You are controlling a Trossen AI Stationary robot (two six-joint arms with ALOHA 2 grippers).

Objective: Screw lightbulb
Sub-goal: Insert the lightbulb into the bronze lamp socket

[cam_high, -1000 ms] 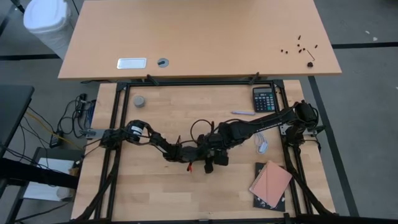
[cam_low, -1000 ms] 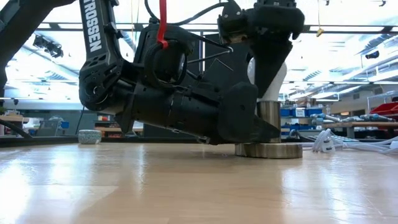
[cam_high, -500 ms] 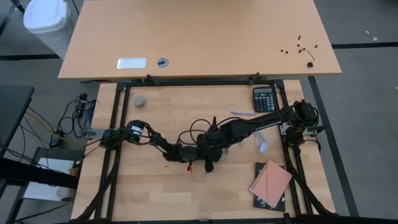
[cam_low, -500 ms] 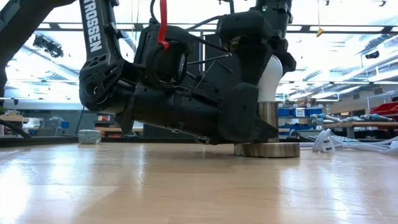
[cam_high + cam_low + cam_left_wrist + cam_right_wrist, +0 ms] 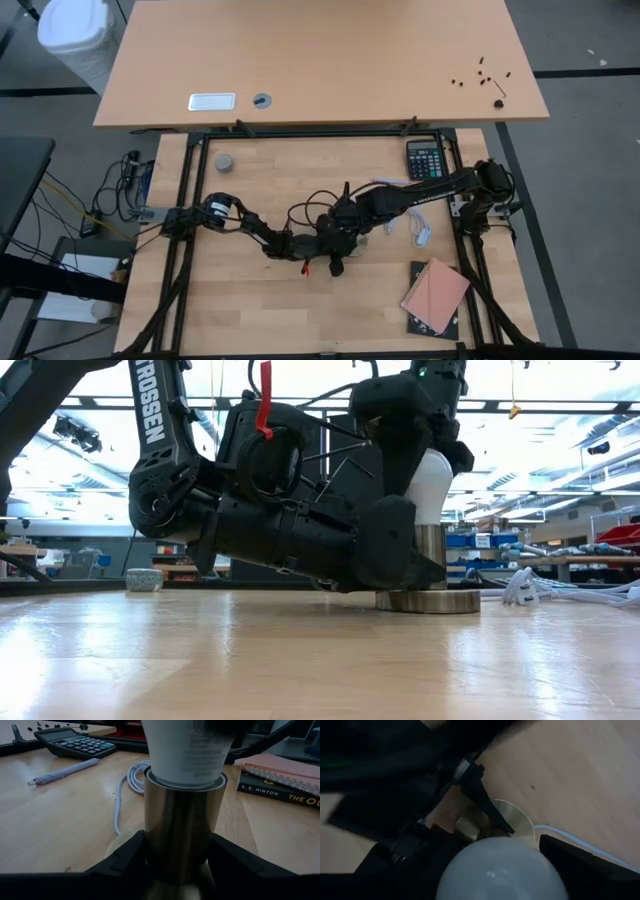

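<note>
The white lightbulb (image 5: 432,482) stands upright with its lower end in the silvery metal socket (image 5: 432,555) of a round disc base (image 5: 430,601) on the table's middle. My right gripper (image 5: 412,430) comes down over the bulb and is open around it; the high view shows it (image 5: 345,226) over the base. My left gripper (image 5: 182,867) lies low on the table and is shut on the socket (image 5: 182,820). The bulb's screw end is hidden inside the socket. My left gripper pinches the socket's lower part (image 5: 150,845), just above the disc base, between its two fingers (image 5: 125,862). The fingers come level from the table's left. The socket stands upright, its base on the table. My right gripper has the bulb's rounded upper part (image 5: 495,870) between its two open fingers (image 5: 575,865), not held, from above, pointing down. The bulb stands upright in the socket.
A white cord (image 5: 122,795) runs from the base toward the table's right. A pen (image 5: 390,182) and a calculator (image 5: 424,158) lie at the far right, a book and notebook (image 5: 434,297) at the near right, a small grey cap (image 5: 224,162) at the far left.
My right gripper has turned about the upright bulb while staying over it, and its wrist has swung a little toward the table's far edge. More of the bulb's side now shows in the low view. My left gripper and the base have kept still.
</note>
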